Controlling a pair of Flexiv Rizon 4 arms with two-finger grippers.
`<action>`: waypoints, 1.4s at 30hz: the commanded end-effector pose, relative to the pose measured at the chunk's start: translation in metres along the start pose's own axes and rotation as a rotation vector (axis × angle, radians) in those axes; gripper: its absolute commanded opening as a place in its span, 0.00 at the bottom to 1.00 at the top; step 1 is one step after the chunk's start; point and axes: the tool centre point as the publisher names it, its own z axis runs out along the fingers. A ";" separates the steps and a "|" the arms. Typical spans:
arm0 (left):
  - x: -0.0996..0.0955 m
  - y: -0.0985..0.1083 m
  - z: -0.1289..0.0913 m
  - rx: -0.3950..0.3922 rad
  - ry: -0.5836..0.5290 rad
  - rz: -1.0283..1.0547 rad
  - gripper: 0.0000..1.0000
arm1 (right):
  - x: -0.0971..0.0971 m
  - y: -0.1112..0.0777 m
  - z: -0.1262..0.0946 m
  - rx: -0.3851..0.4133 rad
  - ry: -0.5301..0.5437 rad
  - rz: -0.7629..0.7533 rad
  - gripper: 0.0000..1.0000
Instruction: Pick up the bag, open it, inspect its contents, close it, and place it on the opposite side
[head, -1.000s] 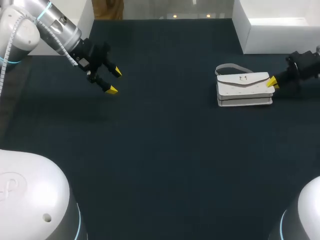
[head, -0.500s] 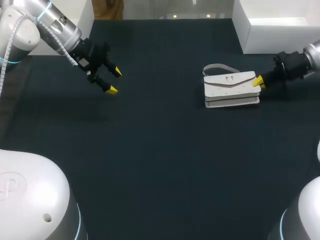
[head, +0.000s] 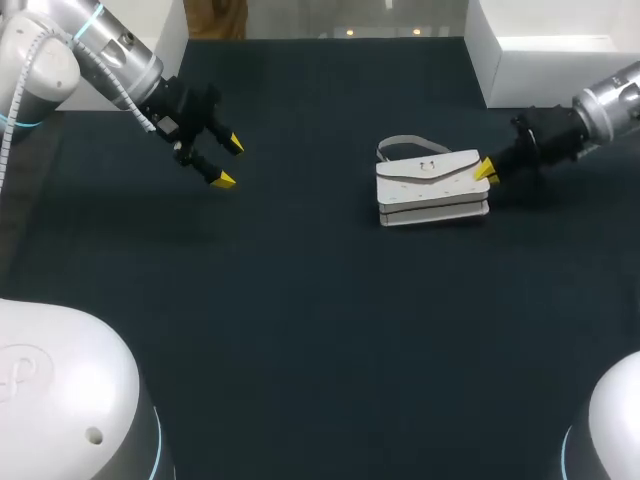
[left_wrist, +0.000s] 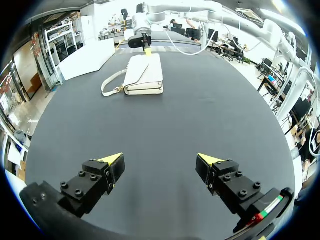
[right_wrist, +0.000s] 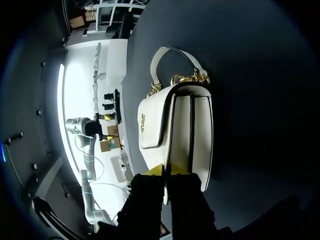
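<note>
The white handbag (head: 432, 187) lies flat on the table's (head: 320, 300) right half, its end held in the right gripper (head: 485, 170). The left gripper (head: 228, 162) hangs released, well apart.

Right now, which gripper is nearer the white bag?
Right. The right gripper grips one end of the bag; the left gripper hangs open, far across the table.

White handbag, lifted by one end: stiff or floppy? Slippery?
The handbag likely keeps its shape: crisp layered edges, lying flat. Its strap on chain links will probably dangle. Smooth surface may slip in the right claw at its end.
</note>
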 end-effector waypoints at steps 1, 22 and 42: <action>0.000 0.000 0.001 0.002 -0.002 0.001 1.00 | 0.010 -0.013 0.023 -0.274 -0.040 -0.006 0.00; 0.000 0.000 0.001 0.002 -0.002 0.001 1.00 | 0.016 -0.020 0.051 -0.309 -0.024 0.012 0.00; 0.000 0.000 0.001 0.002 -0.002 0.001 1.00 | 0.041 0.023 0.119 -0.137 0.053 -0.038 0.00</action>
